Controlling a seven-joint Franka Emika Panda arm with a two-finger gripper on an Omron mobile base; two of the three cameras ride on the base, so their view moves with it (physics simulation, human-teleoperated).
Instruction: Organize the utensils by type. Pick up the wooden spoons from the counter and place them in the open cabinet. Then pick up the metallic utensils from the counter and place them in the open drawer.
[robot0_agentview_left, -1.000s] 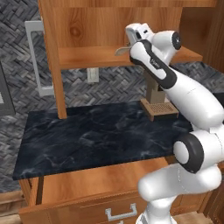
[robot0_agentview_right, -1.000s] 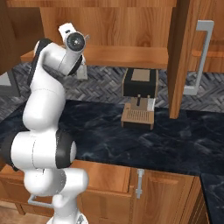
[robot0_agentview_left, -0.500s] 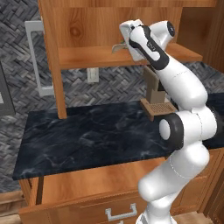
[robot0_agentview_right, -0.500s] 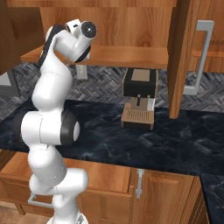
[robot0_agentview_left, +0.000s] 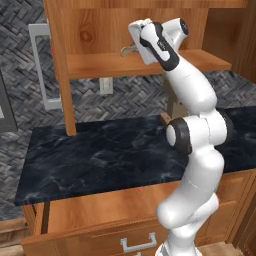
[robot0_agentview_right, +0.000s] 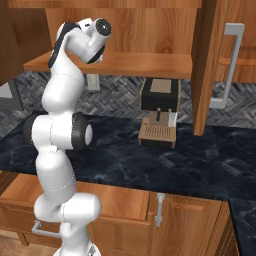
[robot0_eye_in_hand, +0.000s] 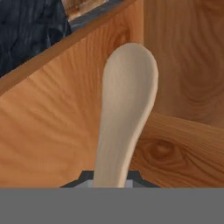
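The pale wooden spoon (robot0_eye_in_hand: 127, 113) sits clamped in the closed pincer (robot0_agentview_left: 134, 47), bowl forward inside the cabinet (robot0_agentview_left: 90, 30), apparently just above its shelf (robot0_agentview_left: 100, 64). Released from this height, it could bounce or roll off the shelf edge onto the surface (robot0_agentview_left: 100, 155).

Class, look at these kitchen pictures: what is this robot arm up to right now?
The white arm is raised to the open wall cabinet, with its hand at shelf level. The hand is closed on a pale wooden spoon, whose bowl points into the cabinet's wooden interior in the hand view. The spoon is not yet set down. Below, the black counter and the open drawer under it are in view, and a small coffee machine stands on the counter.
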